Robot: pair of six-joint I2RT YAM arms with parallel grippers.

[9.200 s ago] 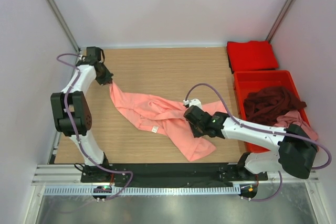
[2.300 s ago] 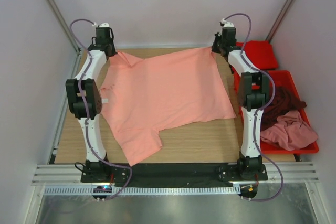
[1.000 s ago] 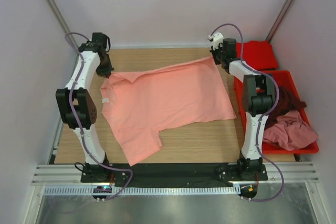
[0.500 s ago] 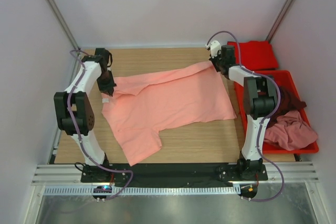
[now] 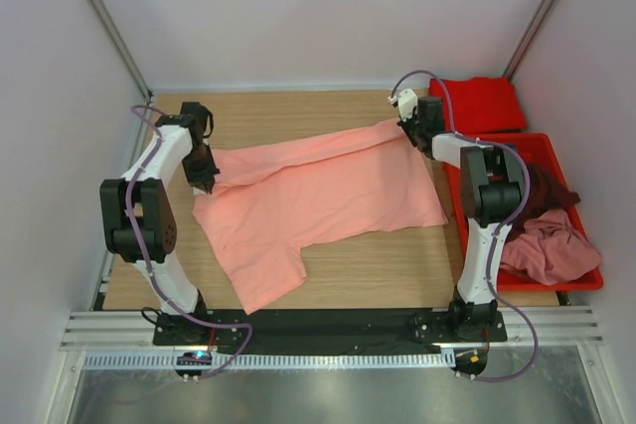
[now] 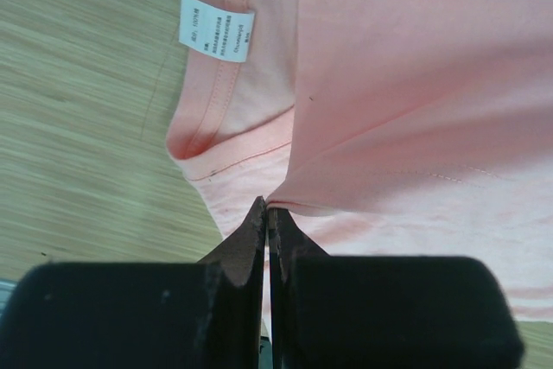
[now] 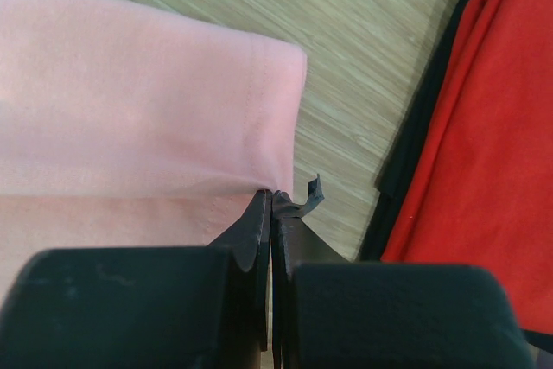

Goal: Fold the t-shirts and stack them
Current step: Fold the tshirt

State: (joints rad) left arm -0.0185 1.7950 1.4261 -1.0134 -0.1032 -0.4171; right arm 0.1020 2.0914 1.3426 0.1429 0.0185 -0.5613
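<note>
At far side of desk [image 5: 298, 111], with left fingers [image 6: 246, 248] and right fingers [image 7: 252, 232] clenched on far edge of spread salmon-pink t-shirt [image 5: 318, 196], draw both ends nearward evenly, taut and low, avoiding creases.

Salmon-pink t-shirt [image 5: 328, 186], bright red t-shirt [image 5: 477, 104], red bin [image 5: 497, 139], tan wood-grain table [image 5: 298, 116]
</note>
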